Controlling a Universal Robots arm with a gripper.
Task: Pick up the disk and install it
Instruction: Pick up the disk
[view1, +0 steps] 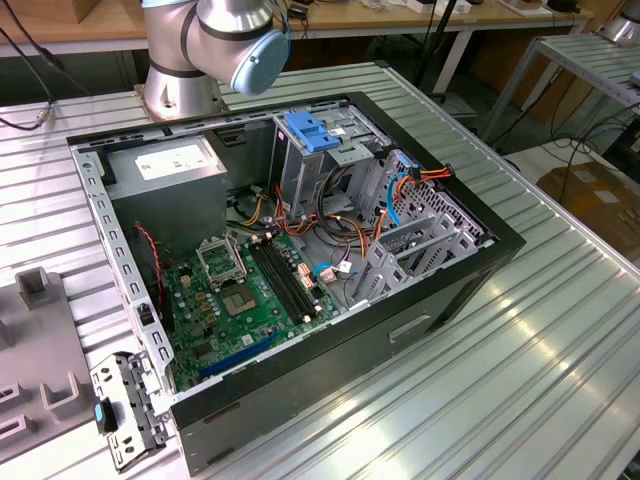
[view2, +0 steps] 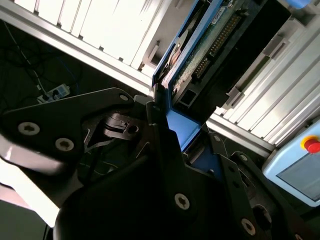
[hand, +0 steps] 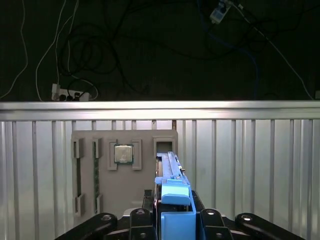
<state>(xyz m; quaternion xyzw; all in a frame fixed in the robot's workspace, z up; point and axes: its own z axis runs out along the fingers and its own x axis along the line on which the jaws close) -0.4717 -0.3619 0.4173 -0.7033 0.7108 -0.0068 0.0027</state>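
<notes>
Because the tool (hand: 172, 222) is clamped on just the blue rail end of the disk (hand: 170, 167), held on edge above the ribbed desk (hand: 250, 165) near a grey parts tray (hand: 90, 137), the disk may pivot or slip and reach its bay crooked.

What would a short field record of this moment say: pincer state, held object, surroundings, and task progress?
pincer: shut on the disk, seen in both wrist views
disk: held edge-on, blue rails and green circuit board showing
beyond the disk: grey fixture plate with a processor chip seated in it, on the ribbed metal table
computer case: lying open on the table, motherboard exposed
progress: disk picked up, not yet installed
</notes>
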